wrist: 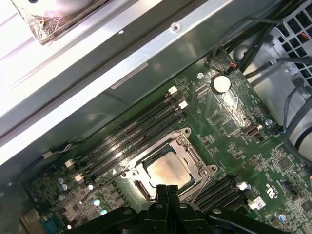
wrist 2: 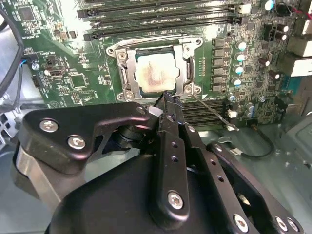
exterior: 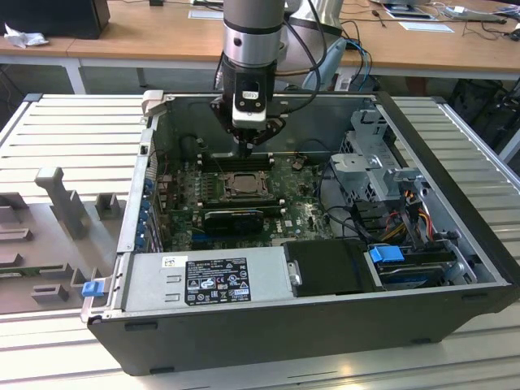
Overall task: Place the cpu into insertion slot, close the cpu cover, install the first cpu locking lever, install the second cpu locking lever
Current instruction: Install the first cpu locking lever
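Cpu (wrist 2: 155, 74) under cpu cover (wrist 2: 151, 45), just ahead of hand (wrist 2: 168, 98); hand pinched together, apparently empty; locking lever (wrist 2: 214, 111) slanting alongside.

We find the cpu (wrist 2: 153, 73) in the insertion slot (wrist 2: 130, 80), the cpu cover (wrist 2: 187, 68) down around it. On both sides lie memory slots (wrist 2: 161, 19), and the gripper (wrist 2: 168, 100) hangs just above the slot's edge.
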Robot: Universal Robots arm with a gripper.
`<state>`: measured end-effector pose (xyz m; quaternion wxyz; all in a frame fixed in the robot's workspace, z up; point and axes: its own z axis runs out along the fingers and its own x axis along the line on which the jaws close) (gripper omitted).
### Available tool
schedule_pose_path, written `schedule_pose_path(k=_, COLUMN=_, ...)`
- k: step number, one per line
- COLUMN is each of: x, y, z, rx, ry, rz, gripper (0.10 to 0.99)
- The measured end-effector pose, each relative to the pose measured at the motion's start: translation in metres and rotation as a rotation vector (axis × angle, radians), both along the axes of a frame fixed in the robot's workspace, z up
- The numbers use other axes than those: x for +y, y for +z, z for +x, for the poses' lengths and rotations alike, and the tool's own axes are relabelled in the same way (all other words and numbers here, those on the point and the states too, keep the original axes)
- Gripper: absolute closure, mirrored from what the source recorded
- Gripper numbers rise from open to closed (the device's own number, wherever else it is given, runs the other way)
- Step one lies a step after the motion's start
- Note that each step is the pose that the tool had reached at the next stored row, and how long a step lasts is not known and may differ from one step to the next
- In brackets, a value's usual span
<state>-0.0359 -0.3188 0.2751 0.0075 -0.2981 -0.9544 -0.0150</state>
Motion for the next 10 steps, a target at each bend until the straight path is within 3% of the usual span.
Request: schedule_pose_path(k=10, x=0.0, y=0.0, z=0.0, rx=0.0, ry=0.081, rz=0.0, gripper=0.98)
